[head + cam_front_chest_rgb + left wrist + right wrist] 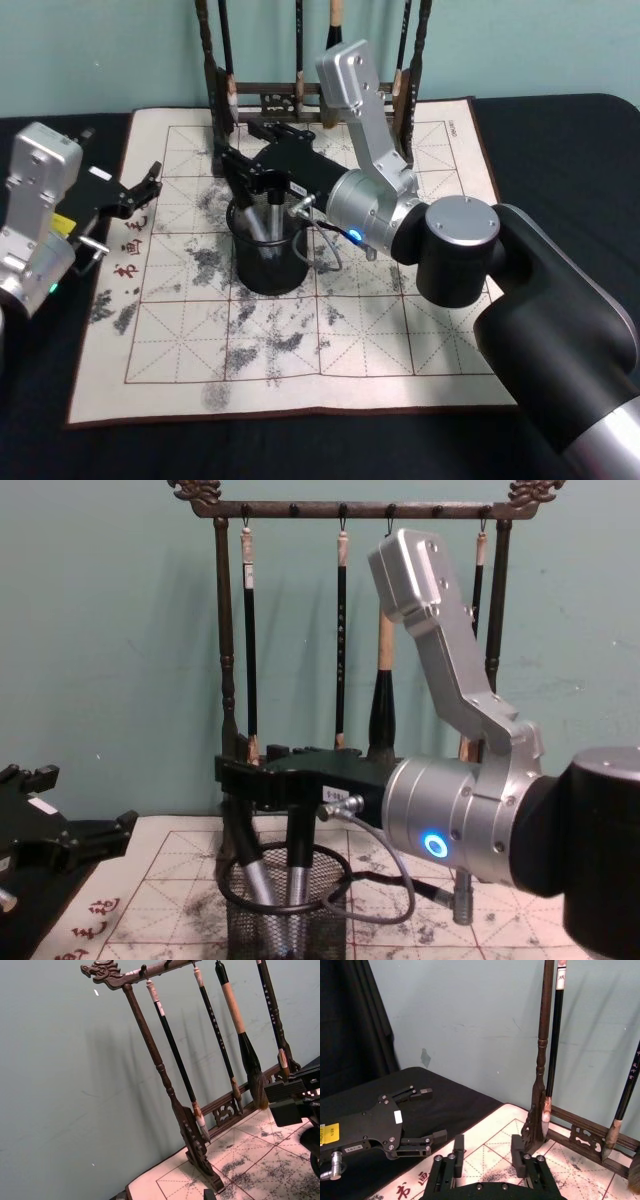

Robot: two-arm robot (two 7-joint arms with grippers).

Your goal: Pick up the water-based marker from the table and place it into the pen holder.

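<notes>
Teal wall behind, and under it a dark desk (560,130) carrying a white cloth mat with red grid lines and grey ink smudges (400,330). At the mat's far edge stands a tall dark wooden rack hung with calligraphy brushes (340,630). Near the mat's middle sits the small round black wire-mesh pen holder (268,262).

The right pincer (262,193) hangs directly over the holder's mouth, its black fingers (298,830) pointing sideways well above the rim. In the right wrist view those fingers stand apart with nothing between them, so it is released. A grey, silver-barrelled marker (256,875) leans inside the cup, resting against the mesh wall; the deposit looks done.

The left pincer (140,192) rests idle at the mat's left edge, also spread and empty.

Risk from here, as I judge it: the fingers sit close to the leaning marker, so a sideways or tilted withdrawal could snag the barrel or tip the light cup. The brush rack just behind the arm could also be clipped on a rearward lift.
</notes>
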